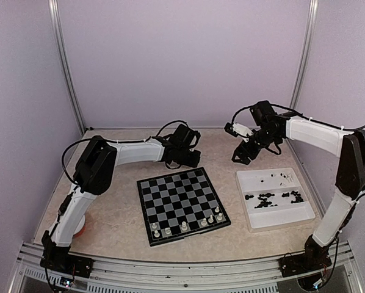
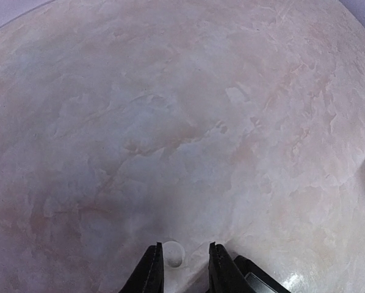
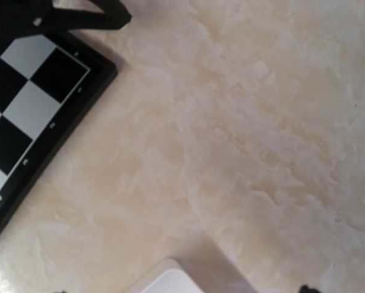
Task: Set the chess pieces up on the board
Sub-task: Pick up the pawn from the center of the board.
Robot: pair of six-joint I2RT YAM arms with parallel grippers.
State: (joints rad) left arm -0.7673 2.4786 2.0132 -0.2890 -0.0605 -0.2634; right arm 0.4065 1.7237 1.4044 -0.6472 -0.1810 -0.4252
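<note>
Quantity one: chessboard [image 1: 181, 198]. Quantity eight: cream-white chess pieces [image 1: 184, 226], along its near edge. Quantity one: white tray [image 1: 280, 217], two compartments. Black chess pieces [image 1: 268, 198] inside: too small to count.

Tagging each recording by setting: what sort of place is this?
Probably a lab robot cell: plain walls, metal frame posts, two arms bolted to a rail beside the table, a chessboard and white tray on it.

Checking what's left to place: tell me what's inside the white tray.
Small black chess pieces lie in the tray, in the near part. A few white ones show farther back. Nothing covers it; piece types are too small to tell.
</note>
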